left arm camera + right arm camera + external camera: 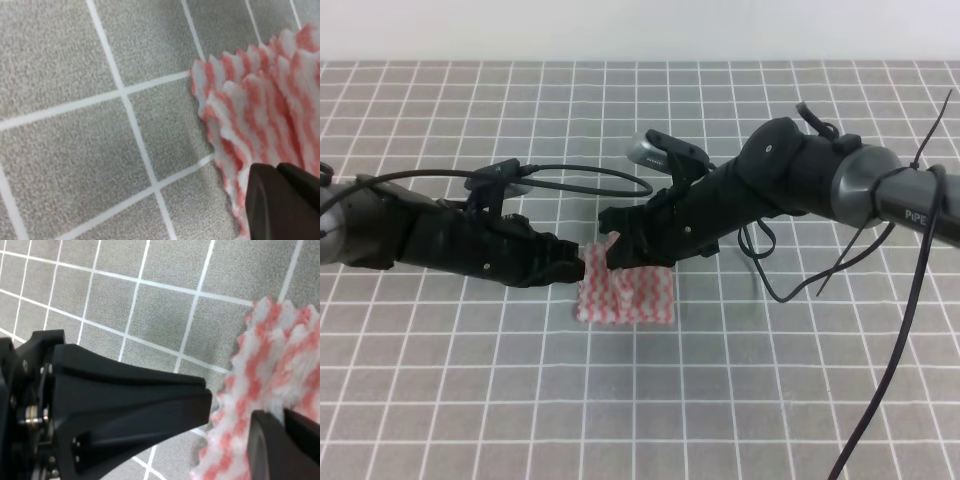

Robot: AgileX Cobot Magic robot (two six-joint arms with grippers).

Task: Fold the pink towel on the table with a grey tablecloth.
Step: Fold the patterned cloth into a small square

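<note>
Both arms are reaching in toward the middle of the counter (440, 400), which is lying under a grey cloth marked with a grid of thin white lines. The pink towel (630, 292) is sitting near the centre of that cloth, already doubled into a small, roughly square bundle, with its pink-and-white wavy stripes and scalloped edges showing.

In the high view, the left gripper (575, 268) is coming in from the left and touching the towel's upper left edge. The left wrist view is showing a dark fingertip (280, 200) lying over the towel (260, 100) at its lower right, with layered scalloped edges fanning out just beyond it; whether the jaws are clamping the cloth cannot be told from these pictures.

The right gripper (612, 245) is reaching across from the right and pinching a raised corner of the towel at its upper left, so a small peak of cloth is standing up off the bundle between the two grippers. In the right wrist view, one dark fingertip (285, 445) is pressing on the fluffy striped cloth (275, 355) at the lower right. The black body of the left gripper (125, 410) is filling the lower left of that view, just beside the towel's edge.

The rest of the towel is resting flat on the counter.
</note>
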